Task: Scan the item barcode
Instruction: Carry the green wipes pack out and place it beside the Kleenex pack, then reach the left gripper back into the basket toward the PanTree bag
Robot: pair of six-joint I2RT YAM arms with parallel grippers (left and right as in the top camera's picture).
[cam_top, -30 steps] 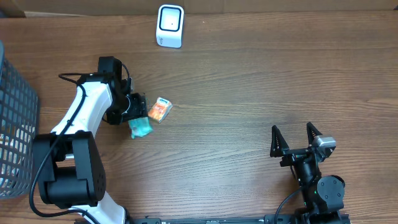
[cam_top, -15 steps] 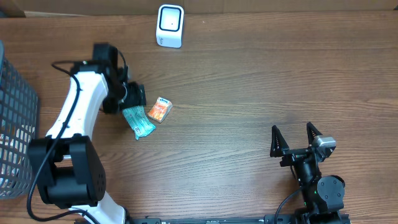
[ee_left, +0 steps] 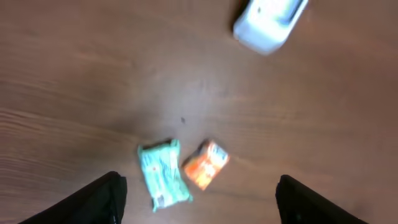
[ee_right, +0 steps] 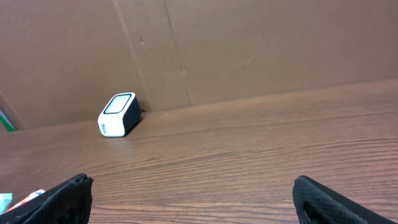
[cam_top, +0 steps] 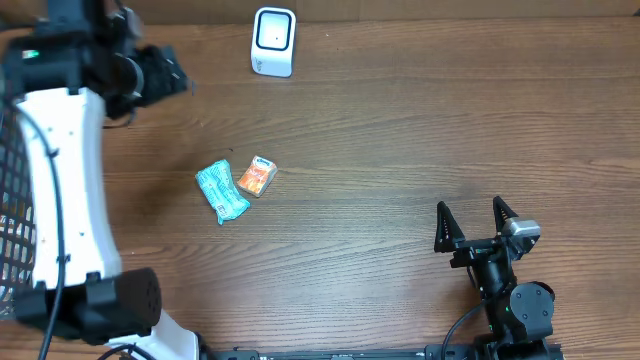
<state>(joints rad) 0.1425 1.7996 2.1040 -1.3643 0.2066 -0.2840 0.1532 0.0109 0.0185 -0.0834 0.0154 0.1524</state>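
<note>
Overhead: my left gripper [cam_top: 165, 76] has lifted away, leaving the teal packet [cam_top: 221, 192] lying beside the orange packet [cam_top: 256, 177], well apart from the scanner [cam_top: 273, 41]. Left wrist: jaws wide, empty (no scan yet). Right wrist: right gripper [ee_right: 193, 193] open, idle.

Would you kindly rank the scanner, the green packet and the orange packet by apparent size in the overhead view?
1. scanner, clearly the largest
2. green packet, longer but narrower
3. orange packet, the smallest

The overhead camera looked straight down on the whole tabletop [cam_top: 400, 130]. The left wrist looked down from high, the right wrist low and level; all shared the scanner [cam_top: 273, 42].
</note>
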